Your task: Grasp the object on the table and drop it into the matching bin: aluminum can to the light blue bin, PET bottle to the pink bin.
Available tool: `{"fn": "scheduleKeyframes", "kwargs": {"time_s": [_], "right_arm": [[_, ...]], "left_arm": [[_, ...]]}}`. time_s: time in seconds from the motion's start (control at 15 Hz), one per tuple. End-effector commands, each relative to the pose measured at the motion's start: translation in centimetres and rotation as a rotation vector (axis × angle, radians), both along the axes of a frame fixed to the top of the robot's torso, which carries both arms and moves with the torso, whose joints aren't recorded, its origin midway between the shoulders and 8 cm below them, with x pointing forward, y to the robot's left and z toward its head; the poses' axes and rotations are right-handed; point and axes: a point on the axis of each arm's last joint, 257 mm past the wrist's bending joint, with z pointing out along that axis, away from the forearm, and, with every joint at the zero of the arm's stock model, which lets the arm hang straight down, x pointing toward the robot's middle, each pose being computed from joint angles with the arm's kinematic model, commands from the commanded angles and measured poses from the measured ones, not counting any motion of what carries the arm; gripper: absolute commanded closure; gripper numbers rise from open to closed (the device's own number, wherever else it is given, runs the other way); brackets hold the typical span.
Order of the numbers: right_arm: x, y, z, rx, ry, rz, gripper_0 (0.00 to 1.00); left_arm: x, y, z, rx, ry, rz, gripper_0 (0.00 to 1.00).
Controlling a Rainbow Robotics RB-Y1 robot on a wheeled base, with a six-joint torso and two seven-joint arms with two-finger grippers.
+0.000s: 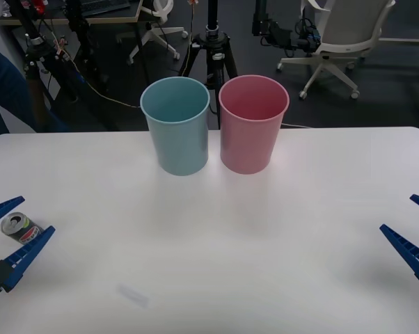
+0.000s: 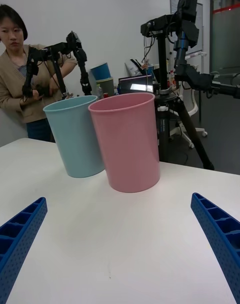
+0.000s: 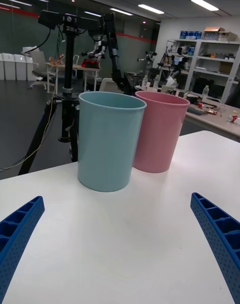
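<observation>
The aluminum can [image 1: 20,227], small with a silver top and dark body, stands near the left edge of the white table [image 1: 216,236]. My left gripper [image 1: 37,214] is open above the table, the can not between its blue fingers and not touching. The light blue bin [image 1: 176,125] and the pink bin [image 1: 253,124] stand side by side at the table's far middle, light blue on the left. In the left wrist view the light blue bin [image 3: 109,141] is nearer than the pink bin [image 3: 159,131]. My right gripper [image 1: 397,212] is open at the table's right edge, holding nothing.
A black tripod [image 1: 213,49] stands on the floor just behind the two bins, with office chairs [image 1: 338,42] and cables farther back. A faint smudge [image 1: 133,296] marks the table near its front edge. Wide bare tabletop lies between the grippers and the bins.
</observation>
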Motion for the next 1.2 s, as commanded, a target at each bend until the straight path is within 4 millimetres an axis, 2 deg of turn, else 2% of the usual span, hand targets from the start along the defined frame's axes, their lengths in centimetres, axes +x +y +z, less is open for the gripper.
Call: {"fn": "scheduleKeyframes", "kwargs": {"time_s": [0.07,0.2,0.4,1.07,1.2], "right_arm": [[0.0,0.0,0.0,0.000,0.000,0.000,0.00],[0.0,0.0,0.0,0.000,0.000,0.000,0.00],[0.0,0.0,0.0,0.000,0.000,0.000,0.00],[0.0,0.0,0.0,0.000,0.000,0.000,0.00],[0.0,0.0,0.0,0.000,0.000,0.000,0.00]], "left_arm": [[-0.1,0.4,0.3,0.028,0.001,0.002,0.00],[-0.3,0.3,0.1,0.018,0.007,0.002,0.00],[-0.7,0.9,-1.4,0.012,0.025,0.060,0.00],[-3.8,6.2,-5.9,0.048,0.050,0.344,0.00],[-4.4,7.8,-7.1,0.058,0.057,0.387,0.00]]}}
